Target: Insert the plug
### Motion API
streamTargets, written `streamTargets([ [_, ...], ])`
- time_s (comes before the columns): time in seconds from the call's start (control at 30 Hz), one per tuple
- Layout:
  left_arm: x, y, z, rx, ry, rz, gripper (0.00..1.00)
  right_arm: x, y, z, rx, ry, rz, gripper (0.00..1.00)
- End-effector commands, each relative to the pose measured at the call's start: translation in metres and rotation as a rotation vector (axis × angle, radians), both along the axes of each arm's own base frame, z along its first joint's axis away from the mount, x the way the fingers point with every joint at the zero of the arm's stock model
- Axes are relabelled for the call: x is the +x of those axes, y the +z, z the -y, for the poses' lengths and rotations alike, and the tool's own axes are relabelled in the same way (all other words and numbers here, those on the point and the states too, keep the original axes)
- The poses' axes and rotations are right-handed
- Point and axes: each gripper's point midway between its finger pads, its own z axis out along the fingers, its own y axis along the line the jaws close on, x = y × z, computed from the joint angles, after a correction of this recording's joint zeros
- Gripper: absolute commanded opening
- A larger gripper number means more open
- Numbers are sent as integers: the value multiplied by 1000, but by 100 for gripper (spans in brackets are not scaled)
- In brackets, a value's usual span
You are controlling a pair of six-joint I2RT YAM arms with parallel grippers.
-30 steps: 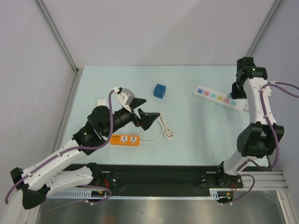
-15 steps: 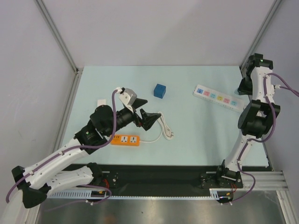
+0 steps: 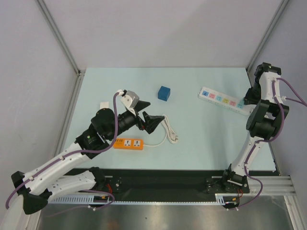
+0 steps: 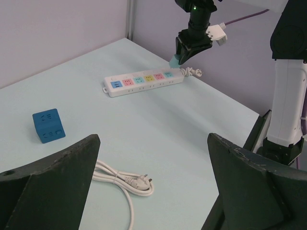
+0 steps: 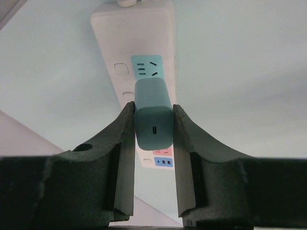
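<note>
Wrist views, not the top, show right pincer (image 5: pixel 153 109) clamping teal adapter (image 5: pixel 153 122); left pincer (image 4: pixel 153 139) gapes.

1. I find the cube plug block (image 3: pixel 164 92) mid-table, with the long power strip (image 3: pixel 224 100) to its right.
2. The coiled cable (image 3: pixel 165 129) lies before the cube. The short power strip (image 3: pixel 128 143) lies nearer still, to the cable's left.
3. The small square block (image 3: pixel 103 104) sits far left.
4. The charger (image 5: pixel 153 120) is at the long strip's right end, between the right gripper's (image 5: pixel 153 115) fingers.

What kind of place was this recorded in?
Probably a lab robot test cell: a pale blue table enclosed by plain grey panels on aluminium posts, two arms bolted to a rail.
</note>
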Motion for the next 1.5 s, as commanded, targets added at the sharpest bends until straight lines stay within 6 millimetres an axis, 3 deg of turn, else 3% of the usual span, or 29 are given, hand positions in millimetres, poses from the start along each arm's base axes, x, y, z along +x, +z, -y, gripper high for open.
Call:
streamTargets([
  [0.0, -6, 12, -1, -26, -23, 33, 100, -33, -6, -10, 42, -53, -130, 0],
  [0.57, -9, 19, -6, -42, -16, 52, 100, -25, -30, -3, 30, -69, -146, 0],
  [0.97, -7, 17, -5, -35, -13, 52, 100, -12, -30, 9, 4, -56, -135, 0],
  [1.47, -6, 14, -4, -27, -10, 47, 100, 0, -45, 13, 18, -39, -152, 0],
])
